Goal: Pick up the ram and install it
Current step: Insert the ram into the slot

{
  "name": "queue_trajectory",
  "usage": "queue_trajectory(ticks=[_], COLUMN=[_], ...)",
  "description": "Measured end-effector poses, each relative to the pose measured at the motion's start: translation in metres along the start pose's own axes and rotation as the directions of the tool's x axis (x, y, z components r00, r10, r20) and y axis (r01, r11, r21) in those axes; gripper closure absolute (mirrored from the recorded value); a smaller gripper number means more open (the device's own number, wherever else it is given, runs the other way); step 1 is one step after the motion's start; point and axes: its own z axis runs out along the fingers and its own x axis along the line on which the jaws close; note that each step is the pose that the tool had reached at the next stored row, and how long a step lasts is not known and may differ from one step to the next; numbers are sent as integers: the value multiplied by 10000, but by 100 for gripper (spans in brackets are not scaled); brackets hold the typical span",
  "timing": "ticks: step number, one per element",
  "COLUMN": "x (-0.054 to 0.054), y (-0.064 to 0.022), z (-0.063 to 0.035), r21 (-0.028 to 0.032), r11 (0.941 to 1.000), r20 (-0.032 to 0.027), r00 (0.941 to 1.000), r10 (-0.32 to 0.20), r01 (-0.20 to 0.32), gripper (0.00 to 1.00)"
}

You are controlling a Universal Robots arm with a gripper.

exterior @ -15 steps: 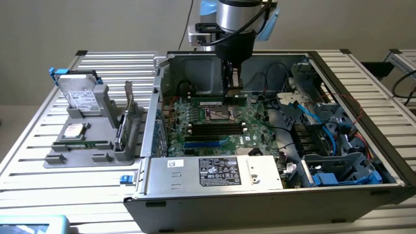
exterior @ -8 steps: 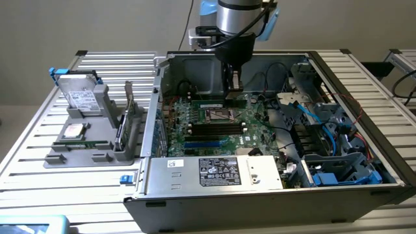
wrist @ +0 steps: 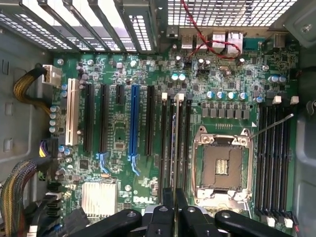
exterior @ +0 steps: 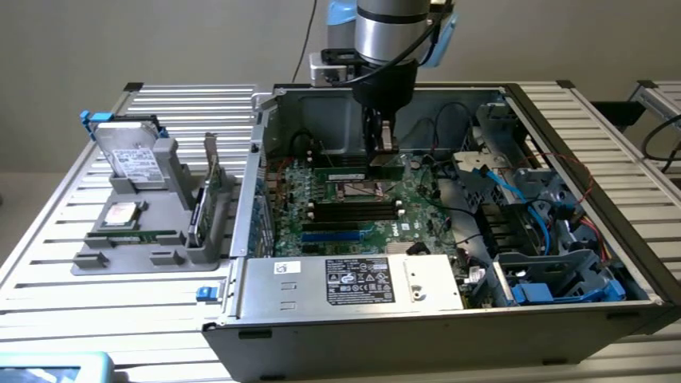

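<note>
One hard drive [exterior: 133,155] stood in a grey holder [exterior: 117,259] on the slatted surface [exterior: 64,311] at the exterior view's left. Rightward, inside the open case [exterior: 426,335], the fingers [wrist: 182,207] were nearly closed, pinching the ram [wrist: 174,148] edge-on over the board [wrist: 118,143], printed "DELL". It hung between one blue slot [wrist: 134,123] and one socket [wrist: 222,165].

Entry: the ram [exterior: 355,170] is 1 slim green strip with dark chips and a pale label, upper centre of the exterior frame, inside the open case. Its long axis is level and it stands on its long edge, pinched from above by the gripper [exterior: 381,153]. Seen edge-on from the wrist, it runs parallel to the dark memory slots [wrist: 165,143] beside the CPU socket [wrist: 222,163]. Contact with a slot cannot be told.
</note>
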Motion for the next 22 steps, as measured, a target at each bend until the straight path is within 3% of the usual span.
queue_trajectory(ticks=[22], x=[-6], y=[-1], z=[206], r21=[-3], r11=[10000], r20=[-13], r00=[10000], r10=[46], r01=[-46], gripper=[87])
